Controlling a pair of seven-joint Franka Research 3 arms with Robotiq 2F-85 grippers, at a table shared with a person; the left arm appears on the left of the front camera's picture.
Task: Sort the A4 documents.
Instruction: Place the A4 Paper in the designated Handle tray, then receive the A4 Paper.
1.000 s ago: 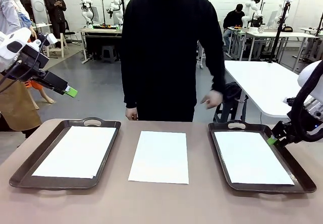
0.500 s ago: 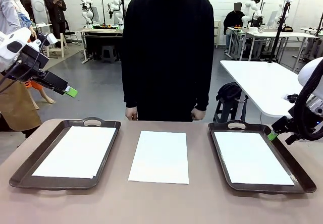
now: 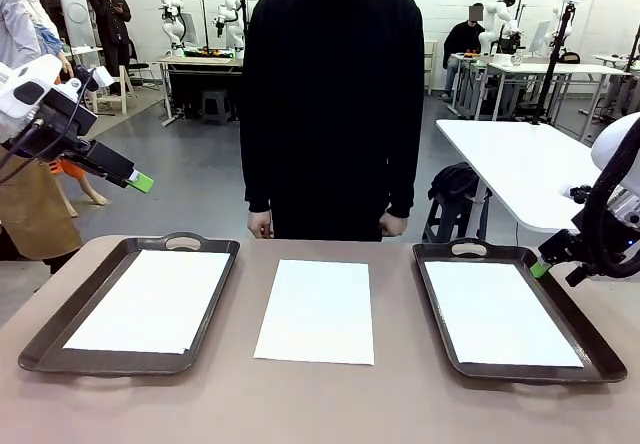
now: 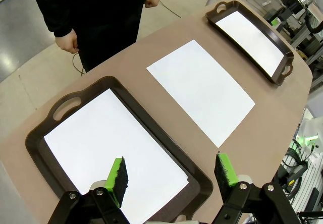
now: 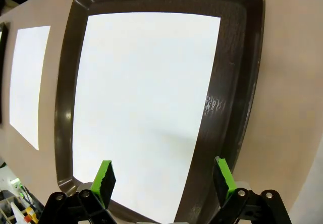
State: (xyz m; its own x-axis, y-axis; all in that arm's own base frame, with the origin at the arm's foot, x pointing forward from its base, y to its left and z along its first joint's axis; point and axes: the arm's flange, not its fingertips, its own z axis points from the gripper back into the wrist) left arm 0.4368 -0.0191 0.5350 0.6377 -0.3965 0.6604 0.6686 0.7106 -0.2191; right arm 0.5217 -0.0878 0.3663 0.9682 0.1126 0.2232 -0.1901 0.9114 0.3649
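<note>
Person (image 3: pixel 330 104) cut at top edge, right arm (image 3: pixel 620 149) cut by rt edge, A4 document (image 4: pixel 101 138) corner behind left gripper (image 4: pixel 170 159) jaws

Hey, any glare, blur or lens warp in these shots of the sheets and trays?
Front view: even light, sharp, middle sheet clean white. Left wrist view: wide-angle bend bows the left tray; open left pincer looks crisp. Right wrist view: right tray rim bulges, with a small glint; right sheet looks washed out, with a faint grey shadow.
</note>
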